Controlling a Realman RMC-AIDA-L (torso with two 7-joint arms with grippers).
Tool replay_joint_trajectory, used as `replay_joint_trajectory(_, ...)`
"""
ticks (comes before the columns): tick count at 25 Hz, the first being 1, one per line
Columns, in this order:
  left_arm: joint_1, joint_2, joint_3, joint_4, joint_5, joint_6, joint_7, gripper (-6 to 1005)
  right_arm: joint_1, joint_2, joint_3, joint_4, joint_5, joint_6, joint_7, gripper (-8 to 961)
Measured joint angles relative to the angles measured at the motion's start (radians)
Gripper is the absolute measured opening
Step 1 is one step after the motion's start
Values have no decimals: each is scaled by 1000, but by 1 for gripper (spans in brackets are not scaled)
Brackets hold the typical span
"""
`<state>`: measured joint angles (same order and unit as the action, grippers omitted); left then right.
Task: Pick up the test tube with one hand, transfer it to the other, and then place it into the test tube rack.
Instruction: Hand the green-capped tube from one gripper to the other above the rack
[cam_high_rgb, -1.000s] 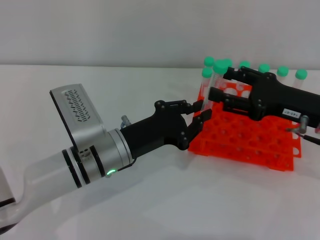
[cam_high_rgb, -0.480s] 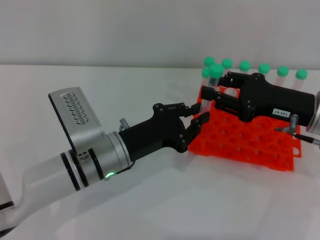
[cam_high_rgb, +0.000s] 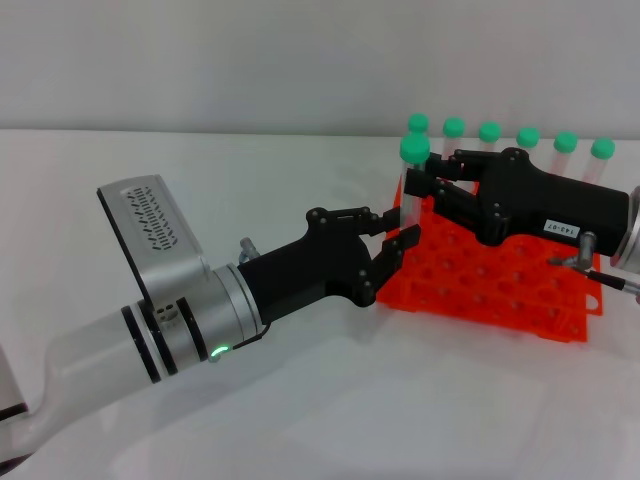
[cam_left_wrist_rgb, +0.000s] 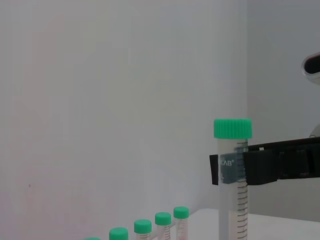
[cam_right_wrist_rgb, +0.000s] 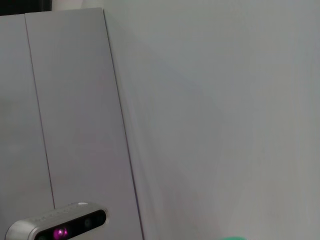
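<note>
The test tube (cam_high_rgb: 414, 149) stands upright over the left end of the orange-red rack (cam_high_rgb: 500, 290). My right gripper (cam_high_rgb: 418, 186), the one with the white label, is closing on its upper part just below the green cap. In the left wrist view the tube (cam_left_wrist_rgb: 233, 150) shows with the right gripper's black fingers (cam_left_wrist_rgb: 280, 162) closing across it. My left gripper (cam_high_rgb: 397, 228) is nearly shut. Its two fingers straddle the tube's lower end beside the rack's left edge. They most likely hold the tube.
Several other green-capped tubes (cam_high_rgb: 527, 137) stand in the rack's back row; they also show in the left wrist view (cam_left_wrist_rgb: 162, 220). The rack sits on a white table (cam_high_rgb: 330, 400). The right wrist view shows only a wall and a camera bar (cam_right_wrist_rgb: 55, 227).
My right gripper has moved slightly left and is closing on the tube, which was already between my left gripper's fingers. My left arm has barely moved.
</note>
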<state>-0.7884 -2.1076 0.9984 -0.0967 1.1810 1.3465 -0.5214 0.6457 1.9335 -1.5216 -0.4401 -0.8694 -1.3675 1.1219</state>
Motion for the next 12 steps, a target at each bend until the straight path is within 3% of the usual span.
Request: replay_joint_trajectory(12, 0, 0, 0, 0, 3, -1, 0, 191, -2, 5, 13, -1, 2, 5, 0, 222)
